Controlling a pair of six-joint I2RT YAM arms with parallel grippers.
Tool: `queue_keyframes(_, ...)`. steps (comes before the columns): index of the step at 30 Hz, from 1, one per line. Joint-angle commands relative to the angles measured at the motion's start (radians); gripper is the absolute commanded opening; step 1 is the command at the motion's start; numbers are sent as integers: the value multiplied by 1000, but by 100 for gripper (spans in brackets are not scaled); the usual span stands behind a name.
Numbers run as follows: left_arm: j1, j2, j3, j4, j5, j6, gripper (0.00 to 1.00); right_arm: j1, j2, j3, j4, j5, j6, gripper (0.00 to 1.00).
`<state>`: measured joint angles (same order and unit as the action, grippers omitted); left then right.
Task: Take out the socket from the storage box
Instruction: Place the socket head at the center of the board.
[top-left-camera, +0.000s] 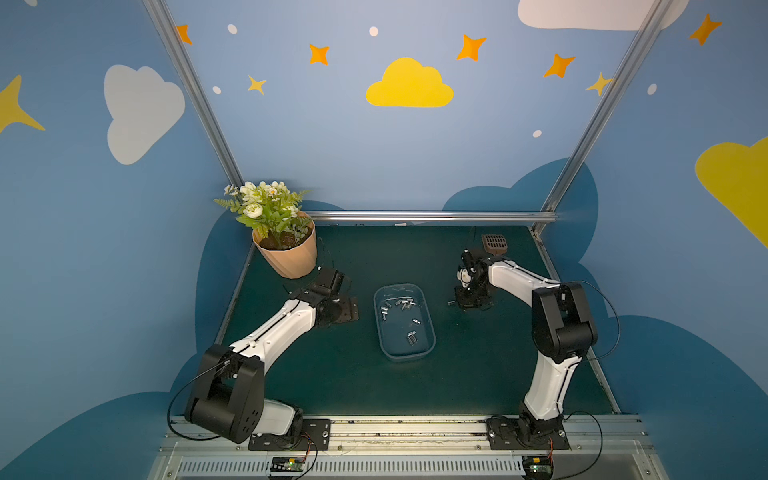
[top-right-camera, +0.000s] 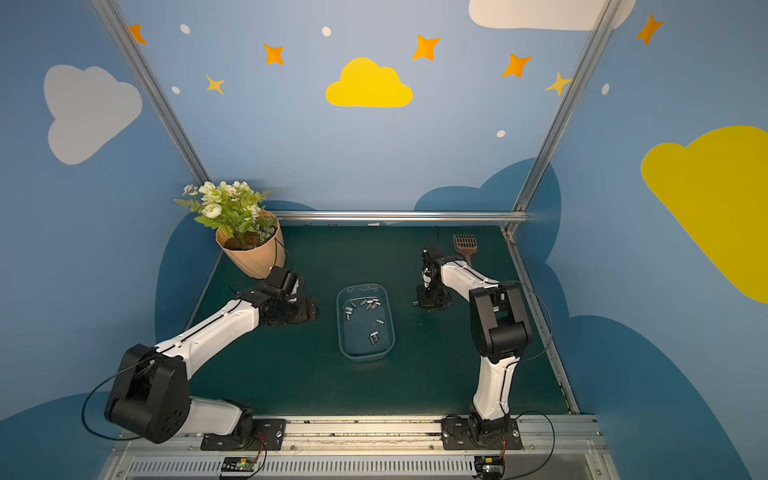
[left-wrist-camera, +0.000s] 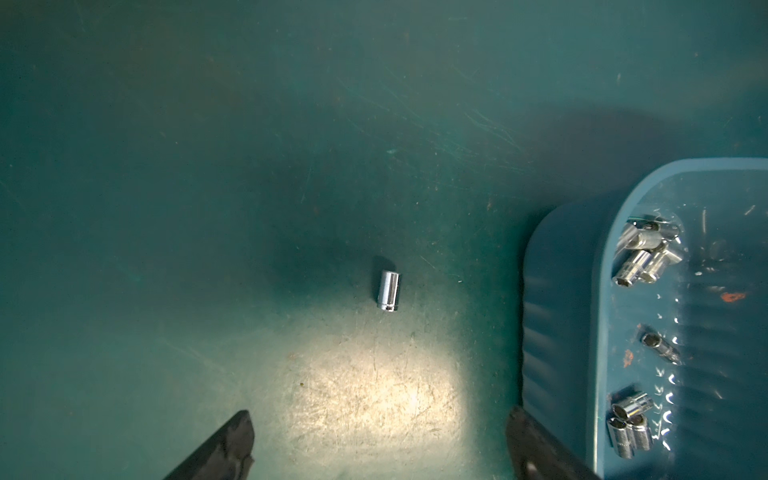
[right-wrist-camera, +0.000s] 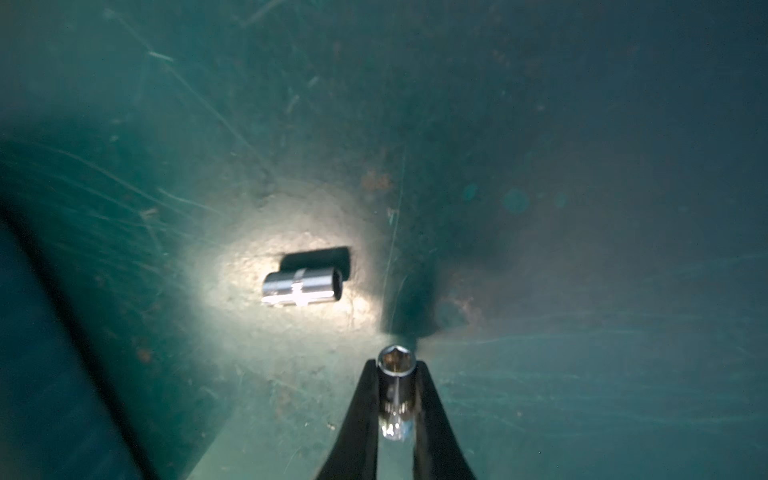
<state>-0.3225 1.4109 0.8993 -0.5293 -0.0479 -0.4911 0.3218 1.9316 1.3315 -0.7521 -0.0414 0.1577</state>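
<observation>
Your right gripper (right-wrist-camera: 395, 368) clenches socket (right-wrist-camera: 395, 409) outside storage box (top-left-camera: 431, 332), low over mat (top-left-camera: 478, 365), beside loose socket (right-wrist-camera: 299, 286): likely drop spot. Your left gripper (left-wrist-camera: 379, 417) gapes empty across box, over second loose socket (left-wrist-camera: 388, 290). Several sockets (top-left-camera: 405, 305) lie inside box.

Both top views are evenly lit and pretty sharp, with some wide-angle stretch toward the frame edges. Wrist views are dim, one bright hotspot each on the mat (left-wrist-camera: 365, 399); right wrist's blurry, hard shadow beside the loose socket (right-wrist-camera: 299, 286).
</observation>
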Motion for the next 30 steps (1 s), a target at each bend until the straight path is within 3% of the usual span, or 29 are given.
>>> queue_keyframes(1, 2, -20, -13, -3, 7, 8, 95, -7, 12, 15, 5, 6, 10, 14)
queue_keyframes(18, 3, -21, -25, 2, 13, 10, 95, -15, 60, 18, -1, -3, 19, 17)
queue_keyframes(30, 3, -12, -26, 7, 18, 12, 95, -16, 27, 27, -9, 6, 13, 38)
